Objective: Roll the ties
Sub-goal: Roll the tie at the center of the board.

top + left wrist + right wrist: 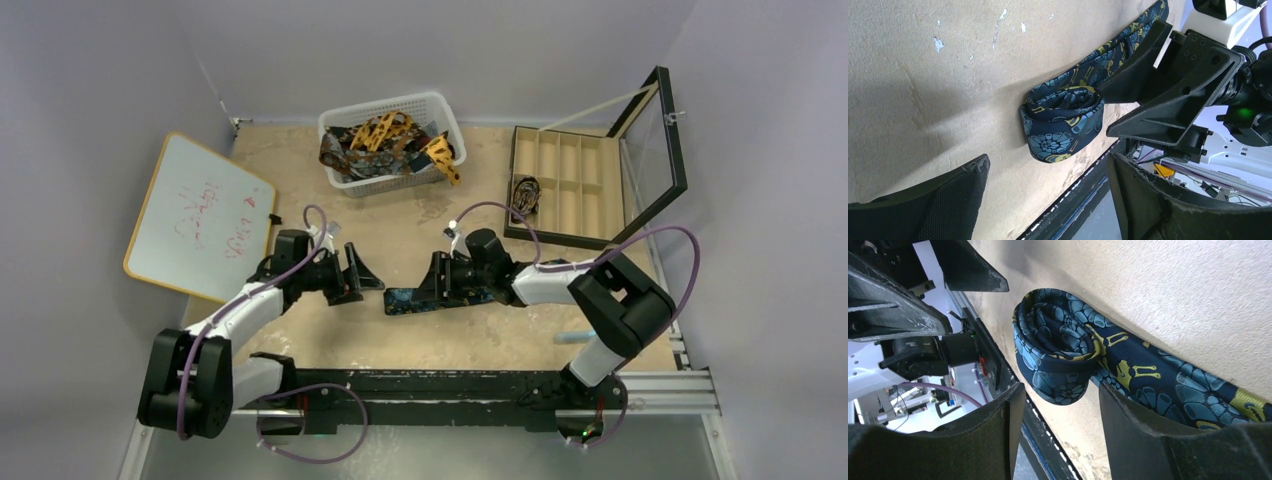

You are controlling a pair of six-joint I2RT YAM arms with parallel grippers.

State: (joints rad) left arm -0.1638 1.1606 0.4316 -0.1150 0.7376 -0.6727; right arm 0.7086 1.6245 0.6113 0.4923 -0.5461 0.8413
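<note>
A dark navy tie with blue-gold print (440,298) lies on the tan table between my grippers. Its left end is rolled into a loose coil (1064,120), also in the right wrist view (1053,352); the rest trails flat to the right. My right gripper (436,280) is open, its fingers either side of the coil (1058,432), one finger over the flat strip. My left gripper (362,274) is open and empty (1048,200), a little to the left of the coil and not touching it. More ties, orange-yellow and dark brown (392,140), lie in the basket.
A white mesh basket (440,108) stands at the back middle. An open compartment box (570,160) with a raised glass lid stands at the back right, one rolled tie (525,195) in it. A whiteboard (200,215) lies at the left. The black rail (450,385) runs along the front edge.
</note>
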